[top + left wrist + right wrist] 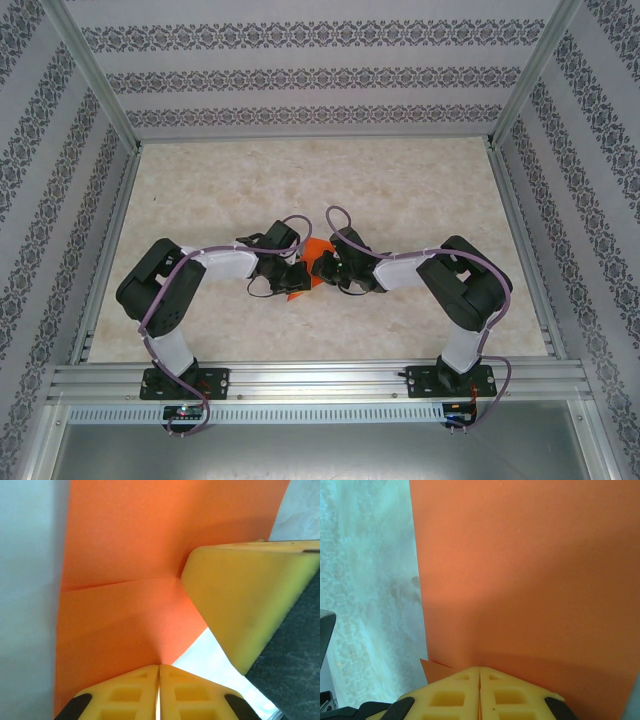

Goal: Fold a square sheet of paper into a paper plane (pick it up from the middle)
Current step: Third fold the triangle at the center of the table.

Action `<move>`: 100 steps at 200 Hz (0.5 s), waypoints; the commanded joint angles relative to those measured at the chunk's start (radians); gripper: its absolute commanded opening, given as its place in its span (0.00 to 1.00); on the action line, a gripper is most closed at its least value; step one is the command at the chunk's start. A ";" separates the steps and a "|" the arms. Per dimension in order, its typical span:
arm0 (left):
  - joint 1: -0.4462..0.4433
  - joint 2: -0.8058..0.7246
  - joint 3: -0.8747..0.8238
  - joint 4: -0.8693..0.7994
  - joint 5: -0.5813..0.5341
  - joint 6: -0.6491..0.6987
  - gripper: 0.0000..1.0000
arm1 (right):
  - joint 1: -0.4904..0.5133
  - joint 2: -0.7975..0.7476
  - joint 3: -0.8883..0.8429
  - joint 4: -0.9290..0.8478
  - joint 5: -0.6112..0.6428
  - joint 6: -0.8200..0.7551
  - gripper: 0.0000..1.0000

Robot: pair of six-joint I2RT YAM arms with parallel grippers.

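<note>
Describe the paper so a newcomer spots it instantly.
On the beige marbled table, look where the left gripper and right gripper meet. Both pinch the sheet of paper, creased, the only orange thing there.

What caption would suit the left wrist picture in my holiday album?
Left gripper pinching the creased square sheet of paper, a yellow finger of the right gripper close beside.

Nothing legible here. The thin bright orange paper sheet (530, 570) is blank, and the patterned wall panels (300, 80) carry ornament, no lettering.
</note>
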 commanded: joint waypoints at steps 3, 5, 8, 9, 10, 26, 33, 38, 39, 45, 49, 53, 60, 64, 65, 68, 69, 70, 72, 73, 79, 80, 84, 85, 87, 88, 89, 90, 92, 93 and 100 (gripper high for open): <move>-0.003 0.008 -0.048 -0.077 -0.056 0.036 0.11 | 0.007 0.039 -0.037 -0.117 0.043 -0.004 0.09; -0.001 0.004 -0.052 -0.078 -0.056 0.036 0.11 | 0.006 0.039 -0.036 -0.118 0.043 -0.004 0.09; -0.001 -0.003 -0.058 -0.078 -0.057 0.038 0.11 | 0.006 0.038 -0.037 -0.118 0.043 -0.004 0.09; -0.001 -0.005 -0.060 -0.078 -0.057 0.038 0.11 | 0.006 0.038 -0.037 -0.118 0.043 -0.004 0.09; -0.001 -0.009 -0.063 -0.078 -0.057 0.038 0.11 | 0.005 0.039 -0.037 -0.119 0.043 -0.004 0.09; 0.002 -0.046 -0.091 -0.081 -0.059 0.039 0.12 | 0.001 0.038 -0.035 -0.127 0.044 -0.006 0.09; 0.004 -0.056 -0.098 -0.090 -0.060 0.045 0.11 | 0.000 0.038 -0.035 -0.128 0.044 -0.008 0.09; 0.003 -0.062 -0.101 -0.098 -0.060 0.049 0.12 | 0.001 0.037 -0.036 -0.129 0.046 -0.008 0.09; 0.004 -0.062 -0.101 -0.100 -0.061 0.050 0.12 | 0.000 0.037 -0.036 -0.129 0.046 -0.008 0.09; 0.006 -0.066 -0.106 -0.105 -0.061 0.053 0.12 | -0.002 0.036 -0.036 -0.129 0.046 -0.008 0.09; 0.007 -0.069 -0.110 -0.107 -0.060 0.055 0.12 | -0.002 0.037 -0.038 -0.129 0.046 -0.008 0.09; 0.008 -0.072 -0.114 -0.108 -0.058 0.057 0.12 | -0.001 0.036 -0.036 -0.129 0.046 -0.008 0.09; 0.012 -0.076 -0.119 -0.116 -0.057 0.057 0.12 | -0.002 0.037 -0.037 -0.133 0.044 -0.011 0.09; 0.014 -0.080 -0.121 -0.119 -0.057 0.059 0.12 | -0.004 0.036 -0.036 -0.133 0.045 -0.011 0.09; 0.014 -0.080 -0.122 -0.119 -0.057 0.059 0.12 | -0.004 0.035 -0.036 -0.133 0.044 -0.011 0.09; 0.015 -0.084 -0.125 -0.119 -0.056 0.058 0.12 | -0.004 0.035 -0.035 -0.133 0.044 -0.012 0.09; 0.015 -0.086 -0.127 -0.118 -0.056 0.057 0.12 | -0.004 0.035 -0.035 -0.132 0.044 -0.012 0.09; 0.016 -0.087 -0.127 -0.118 -0.057 0.057 0.12 | -0.004 0.035 -0.035 -0.132 0.043 -0.012 0.09; 0.017 -0.089 -0.130 -0.117 -0.055 0.056 0.12 | -0.004 0.035 -0.035 -0.132 0.044 -0.013 0.09; 0.017 -0.090 -0.131 -0.117 -0.054 0.057 0.12 | -0.003 0.035 -0.035 -0.132 0.043 -0.013 0.09; 0.021 -0.098 -0.135 -0.115 -0.054 0.056 0.12 | -0.004 0.035 -0.036 -0.133 0.043 -0.015 0.09; 0.021 -0.099 -0.136 -0.116 -0.055 0.057 0.12 | -0.004 0.035 -0.035 -0.134 0.043 -0.014 0.09; 0.023 -0.103 -0.139 -0.119 -0.057 0.057 0.13 | -0.002 0.037 -0.035 -0.134 0.043 -0.015 0.09; 0.024 -0.103 -0.139 -0.119 -0.057 0.057 0.13 | -0.002 0.037 -0.035 -0.134 0.042 -0.015 0.09; 0.025 -0.105 -0.139 -0.121 -0.058 0.058 0.13 | -0.003 0.036 -0.034 -0.134 0.042 -0.014 0.09; 0.025 -0.106 -0.140 -0.122 -0.059 0.058 0.12 | -0.003 0.036 -0.034 -0.135 0.042 -0.014 0.09; 0.025 -0.107 -0.140 -0.123 -0.060 0.058 0.12 | -0.003 0.038 -0.033 -0.135 0.041 -0.015 0.09; 0.026 -0.107 -0.140 -0.123 -0.060 0.059 0.12 | -0.004 0.037 -0.033 -0.135 0.041 -0.015 0.09; 0.027 -0.109 -0.141 -0.125 -0.061 0.059 0.12 | -0.002 0.037 -0.033 -0.135 0.040 -0.017 0.09; 0.028 -0.110 -0.142 -0.127 -0.061 0.059 0.12 | -0.004 0.037 -0.033 -0.136 0.040 -0.017 0.09; 0.030 -0.115 -0.143 -0.135 -0.065 0.061 0.12 | -0.002 0.038 -0.033 -0.137 0.039 -0.017 0.09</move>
